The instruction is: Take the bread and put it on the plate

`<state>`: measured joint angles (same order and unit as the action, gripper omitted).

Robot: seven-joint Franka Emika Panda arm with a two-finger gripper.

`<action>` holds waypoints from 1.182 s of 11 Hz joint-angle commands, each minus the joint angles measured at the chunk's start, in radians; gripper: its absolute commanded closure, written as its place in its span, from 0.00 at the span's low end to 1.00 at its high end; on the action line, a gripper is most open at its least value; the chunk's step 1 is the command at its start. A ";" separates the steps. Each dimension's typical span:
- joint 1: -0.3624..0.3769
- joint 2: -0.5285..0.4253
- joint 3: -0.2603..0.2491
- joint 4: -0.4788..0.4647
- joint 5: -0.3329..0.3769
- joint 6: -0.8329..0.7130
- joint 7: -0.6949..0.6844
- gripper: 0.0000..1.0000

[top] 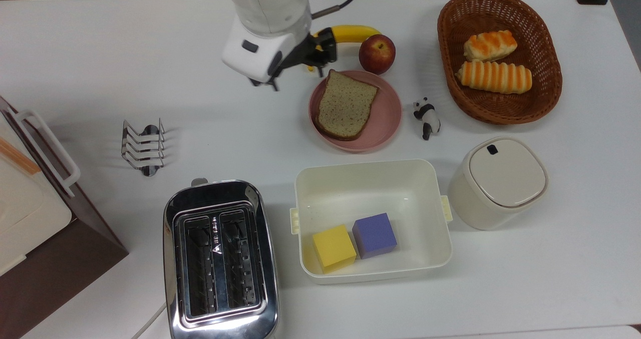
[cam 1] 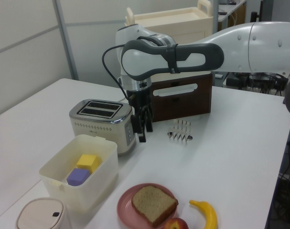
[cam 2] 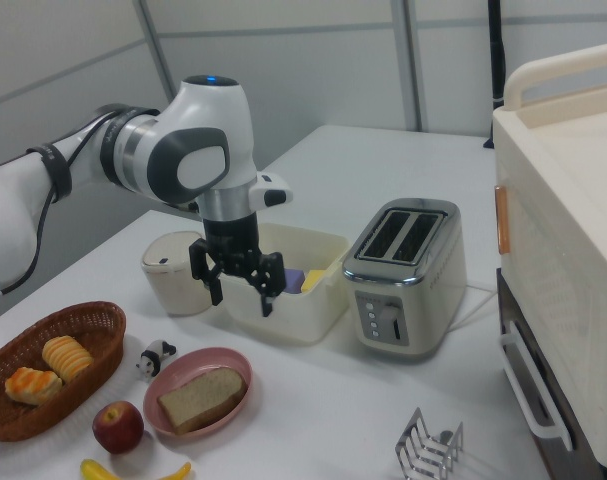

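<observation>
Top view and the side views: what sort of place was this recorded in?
Most likely a lab or office room with a mock kitchen tabletop: a white table holds a toaster, a toast rack and a wicker basket of bread rolls, with plain partition walls behind.

Lab: robot arm (cam 1: 192,50), partition walls (cam 2: 313,60)

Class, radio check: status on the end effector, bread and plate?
End effector open, empty, raised clear of plate. Bread lying flat on plate. Nothing obstructing.
</observation>
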<state>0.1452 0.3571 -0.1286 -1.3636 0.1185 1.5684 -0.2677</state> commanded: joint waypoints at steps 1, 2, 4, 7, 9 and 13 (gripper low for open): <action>0.010 -0.036 -0.040 -0.012 -0.118 -0.016 -0.016 0.00; 0.010 -0.033 -0.066 -0.012 -0.114 -0.001 -0.005 0.00; 0.008 -0.035 -0.114 -0.011 -0.117 0.074 -0.002 0.00; 0.008 -0.038 -0.181 0.018 -0.111 0.102 -0.002 0.00; 0.010 -0.053 -0.195 0.018 -0.111 0.091 -0.004 0.00; -0.009 -0.087 -0.198 0.014 -0.106 0.101 -0.015 0.00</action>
<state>0.1362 0.3081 -0.3193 -1.3212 0.0158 1.6583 -0.2677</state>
